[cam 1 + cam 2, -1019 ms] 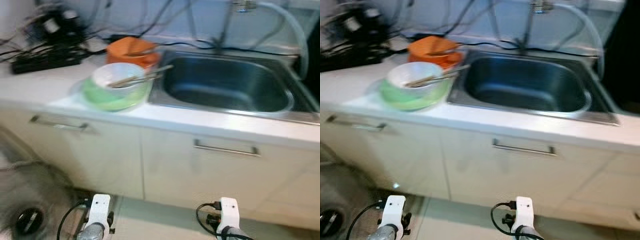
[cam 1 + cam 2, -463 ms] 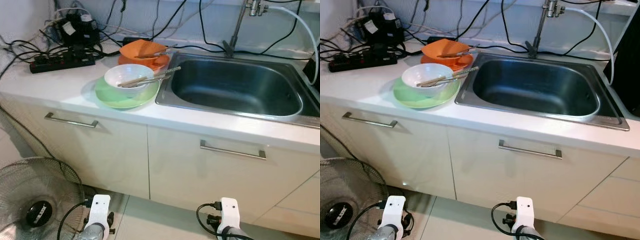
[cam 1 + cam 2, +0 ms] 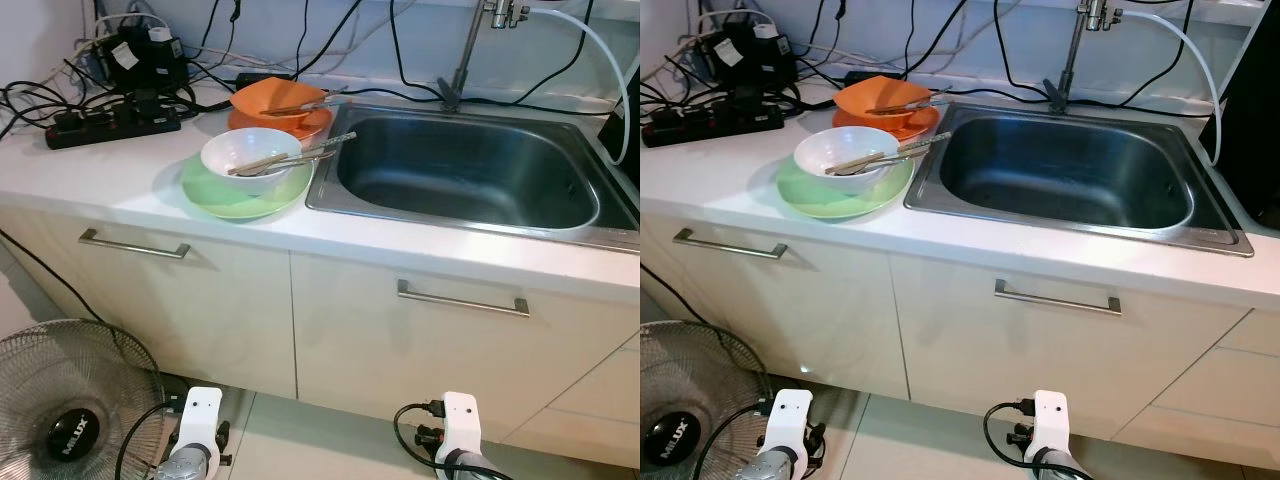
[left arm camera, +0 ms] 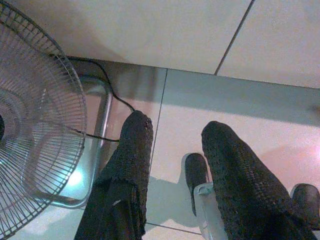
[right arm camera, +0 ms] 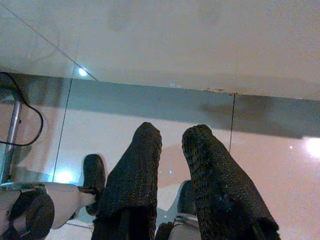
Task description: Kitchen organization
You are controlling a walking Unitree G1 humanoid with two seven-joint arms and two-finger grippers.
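Beside the sink (image 3: 470, 175), two bowls (image 3: 251, 155), two plates (image 3: 230, 195), both grippers (image 4: 175, 137) (image 5: 171, 137) parted.

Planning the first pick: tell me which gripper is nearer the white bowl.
Left. The left gripper hangs low by the floor, below the white bowl on the counter's left part; the right gripper hangs low below the sink, farther over.

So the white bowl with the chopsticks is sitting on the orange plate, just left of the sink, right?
Not quite. The white bowl with the chopsticks sits on a green plate, just left of the sink, as the left eye view shows. The orange plate lies behind it and carries an orange bowl of its own.
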